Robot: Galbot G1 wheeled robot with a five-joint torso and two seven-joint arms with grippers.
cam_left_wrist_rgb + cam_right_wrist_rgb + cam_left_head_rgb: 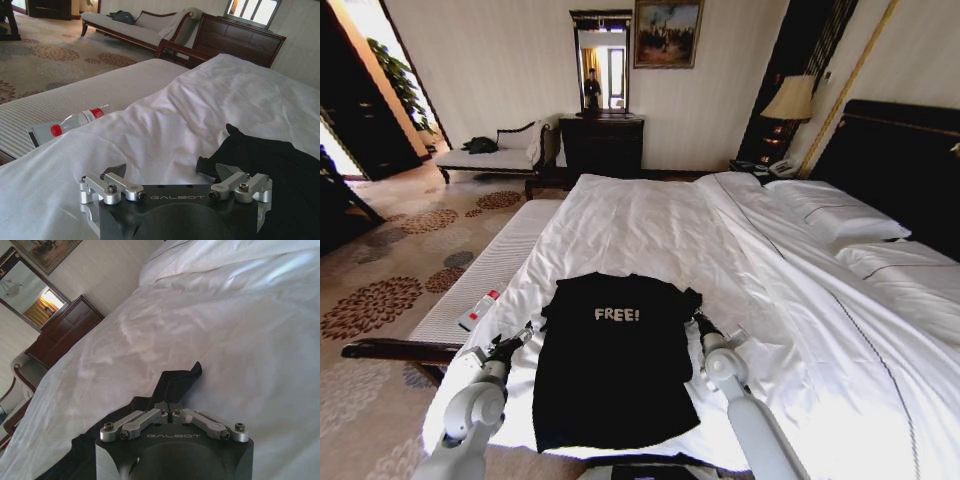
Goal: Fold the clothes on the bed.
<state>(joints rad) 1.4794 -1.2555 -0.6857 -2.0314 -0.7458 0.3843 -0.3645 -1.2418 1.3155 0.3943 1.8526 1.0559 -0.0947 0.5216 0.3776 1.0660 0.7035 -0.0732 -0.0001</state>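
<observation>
We are pinching the black T-shirt (610, 360) near the bed's (650, 225) foot edge — right gripper (171, 412) closed on its sleeve, left gripper (172, 176) spread beside it.

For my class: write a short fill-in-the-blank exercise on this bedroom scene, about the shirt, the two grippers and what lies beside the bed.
1. The white lettering on the black T-shirt reads ____.
2. The right gripper is ____ on the T-shirt's sleeve.
3. The left gripper has its jaws ____, holding nothing.
4. The bottle beside the white duvet has a ____ cap.

Missing words: FREE!; shut; open; red
</observation>
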